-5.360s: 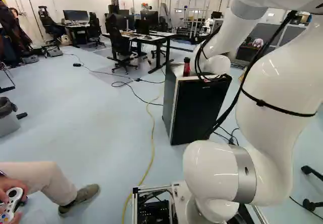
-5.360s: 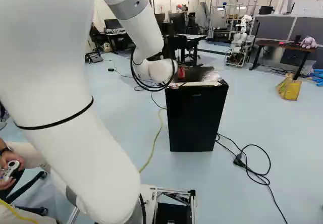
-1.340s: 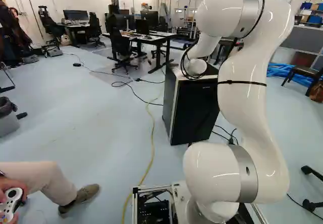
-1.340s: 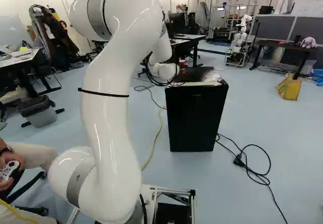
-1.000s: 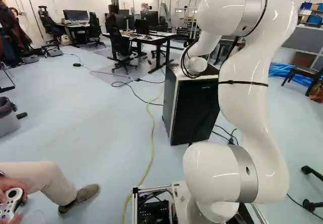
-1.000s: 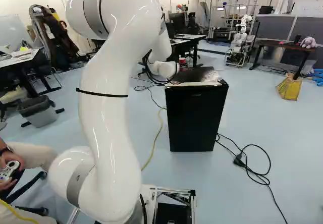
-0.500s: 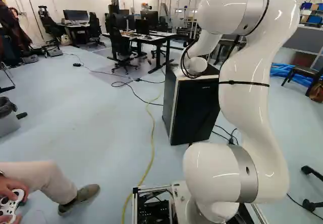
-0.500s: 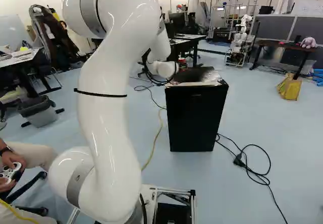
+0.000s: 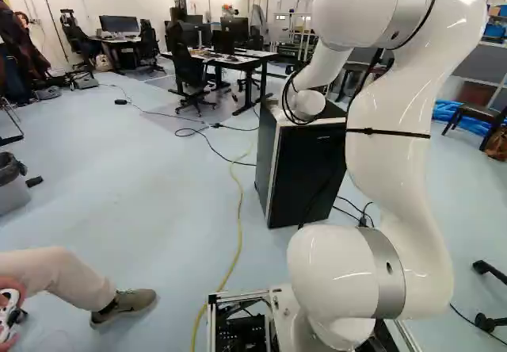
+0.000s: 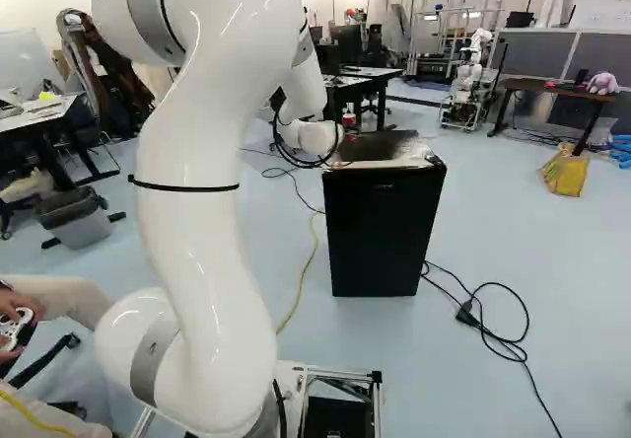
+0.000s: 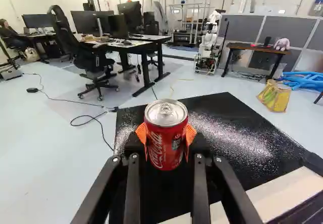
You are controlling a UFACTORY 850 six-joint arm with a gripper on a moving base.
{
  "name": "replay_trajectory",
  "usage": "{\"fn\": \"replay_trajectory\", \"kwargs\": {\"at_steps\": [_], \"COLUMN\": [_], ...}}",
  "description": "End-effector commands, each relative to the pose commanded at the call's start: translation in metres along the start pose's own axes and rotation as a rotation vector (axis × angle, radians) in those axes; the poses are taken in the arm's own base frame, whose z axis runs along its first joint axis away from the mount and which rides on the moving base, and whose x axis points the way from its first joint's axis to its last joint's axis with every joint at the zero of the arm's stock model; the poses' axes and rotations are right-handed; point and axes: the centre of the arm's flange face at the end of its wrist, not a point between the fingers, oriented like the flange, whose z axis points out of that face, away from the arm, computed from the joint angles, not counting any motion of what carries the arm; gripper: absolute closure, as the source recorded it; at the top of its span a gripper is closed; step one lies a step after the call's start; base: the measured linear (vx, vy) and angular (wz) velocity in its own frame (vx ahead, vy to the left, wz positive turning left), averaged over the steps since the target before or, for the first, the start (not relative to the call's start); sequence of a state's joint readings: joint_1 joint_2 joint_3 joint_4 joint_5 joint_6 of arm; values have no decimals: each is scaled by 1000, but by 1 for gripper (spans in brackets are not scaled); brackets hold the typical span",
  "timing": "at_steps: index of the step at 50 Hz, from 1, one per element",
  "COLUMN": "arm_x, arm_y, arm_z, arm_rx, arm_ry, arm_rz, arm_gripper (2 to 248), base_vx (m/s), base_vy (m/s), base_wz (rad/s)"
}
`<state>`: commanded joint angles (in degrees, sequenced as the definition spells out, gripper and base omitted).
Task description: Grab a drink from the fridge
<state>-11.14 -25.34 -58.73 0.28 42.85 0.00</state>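
Pincer [image 11: 166, 134], partly closed, grips the red can [image 11: 165, 144] from both sides, probably for steadiness, near the fridge's [image 11: 242, 138] left edge.

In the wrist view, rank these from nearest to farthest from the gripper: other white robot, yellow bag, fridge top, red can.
1. Can: between the fingers of the gripper.
2. Fridge top: just under the gripper.
3. Bag: on the floor past the fridge, toward the right of the right base view.
4. Another robot: farther back.
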Motion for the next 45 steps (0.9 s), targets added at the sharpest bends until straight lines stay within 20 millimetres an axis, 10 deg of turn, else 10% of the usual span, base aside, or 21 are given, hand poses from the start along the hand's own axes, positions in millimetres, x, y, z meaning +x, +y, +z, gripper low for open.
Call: {"fn": "replay_trajectory", "kwargs": {"at_steps": [45], "arm_x": [-31], "arm_y": [-36], "arm_z": [-127], "arm_rx": [74], "arm_ry": [-36], "arm_rz": [-21], "arm_gripper": [157], "base_vx": [0], "base_vy": [0], "base_wz": [0]}}
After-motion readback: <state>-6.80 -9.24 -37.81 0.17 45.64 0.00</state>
